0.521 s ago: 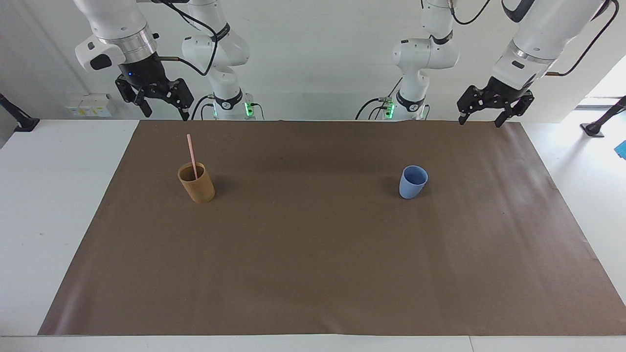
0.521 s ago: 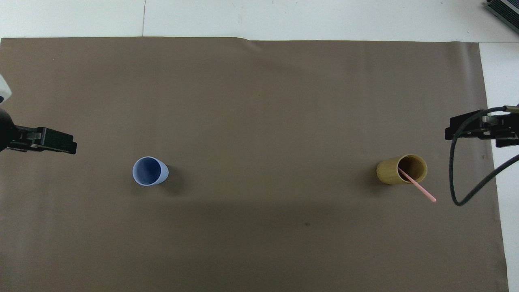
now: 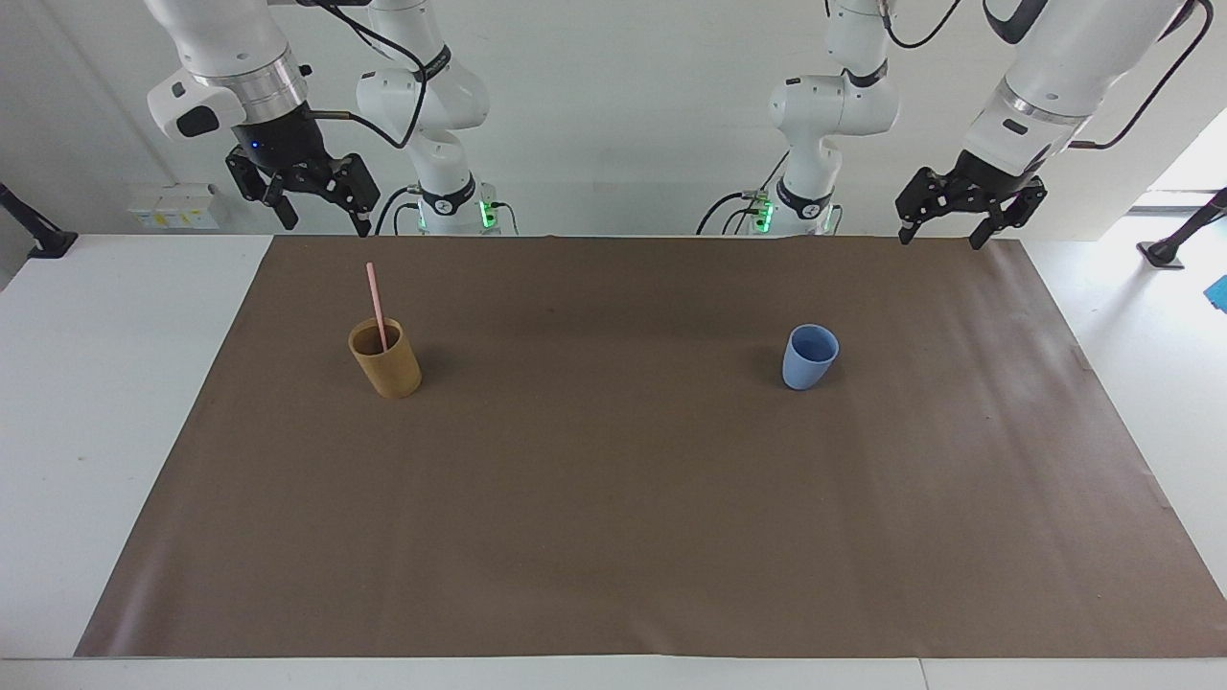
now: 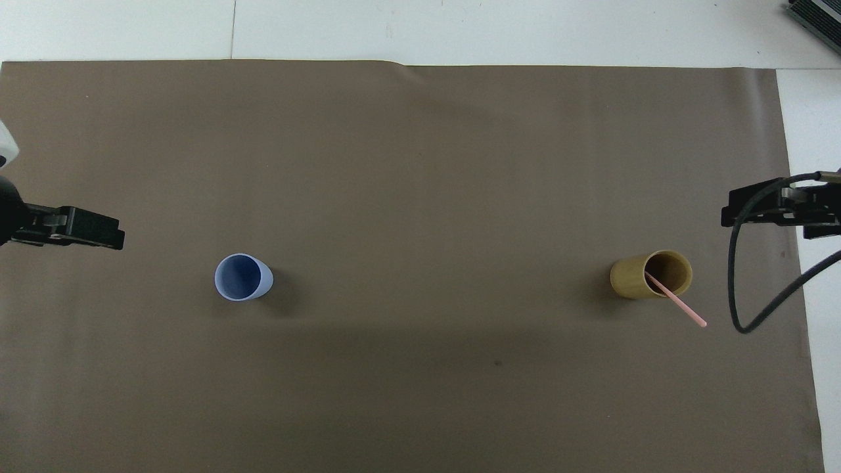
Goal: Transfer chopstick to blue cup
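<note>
1. Facing view: a thin pale pink chopstick point(image 3: 376, 305) stands tilted in a tan-brown cylindrical cup point(image 3: 385, 359) on the brown paper mat point(image 3: 613, 527) covering the white counter point(image 3: 86, 383). A small light blue tapered cup point(image 3: 809, 356) stands well apart, toward the left arm's end. The right hand point(image 3: 321, 218) hangs raised near the tan cup, fingers spread, holding nothing; the left hand point(image 3: 941, 234) likewise waits open and empty.

2. Overhead view: the chopstick point(image 4: 677, 303) leans out over the tan cup's point(image 4: 647, 276) rim. The blue cup point(image 4: 242, 277) is empty. Both hands, right point(image 4: 755, 213) and left point(image 4: 92, 230), sit at the mat's ends.

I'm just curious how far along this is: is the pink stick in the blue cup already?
No. The chopstick stands leaning in the tan cup; the blue cup looks empty in the overhead view.
</note>
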Robot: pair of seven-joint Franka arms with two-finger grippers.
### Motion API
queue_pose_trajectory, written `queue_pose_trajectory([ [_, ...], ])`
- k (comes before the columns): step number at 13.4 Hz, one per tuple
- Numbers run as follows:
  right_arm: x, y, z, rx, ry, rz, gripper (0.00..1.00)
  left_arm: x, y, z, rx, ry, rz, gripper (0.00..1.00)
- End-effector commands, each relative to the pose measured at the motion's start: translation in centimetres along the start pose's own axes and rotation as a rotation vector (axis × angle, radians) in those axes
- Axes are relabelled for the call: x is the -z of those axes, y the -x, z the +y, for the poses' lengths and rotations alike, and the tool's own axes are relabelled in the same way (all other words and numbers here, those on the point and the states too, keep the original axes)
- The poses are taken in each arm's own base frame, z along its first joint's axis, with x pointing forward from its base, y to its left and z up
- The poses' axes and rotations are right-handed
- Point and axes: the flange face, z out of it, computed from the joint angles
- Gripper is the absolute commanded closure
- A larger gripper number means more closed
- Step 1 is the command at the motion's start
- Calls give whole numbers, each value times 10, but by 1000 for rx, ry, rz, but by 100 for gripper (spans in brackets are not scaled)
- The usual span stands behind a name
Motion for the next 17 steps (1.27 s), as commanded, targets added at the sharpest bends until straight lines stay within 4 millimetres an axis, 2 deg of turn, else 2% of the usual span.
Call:
queue_pose_trajectory([
  [1, 1, 5, 5, 17, 0, 8, 0, -4, 0, -5, 4, -5, 4, 0],
  [7, 1, 5, 5, 17, 0, 8, 0, -63, -13, -9, 14, -5, 8, 0],
  [9, 1, 5, 5, 17, 0, 8, 0, -83, -17, -18, 29, -5, 17, 0],
  [12, 1, 5, 5, 17, 0, 8, 0, -124, -19, -27, 52, -6, 22, 0],
  [14, 1, 5, 5, 17, 0, 8, 0, -157, -13, -28, 54, -7, -8, 0],
  [17, 1, 5, 5, 17, 0, 8, 0, -184, -6, -22, 89, -9, -9, 0],
])
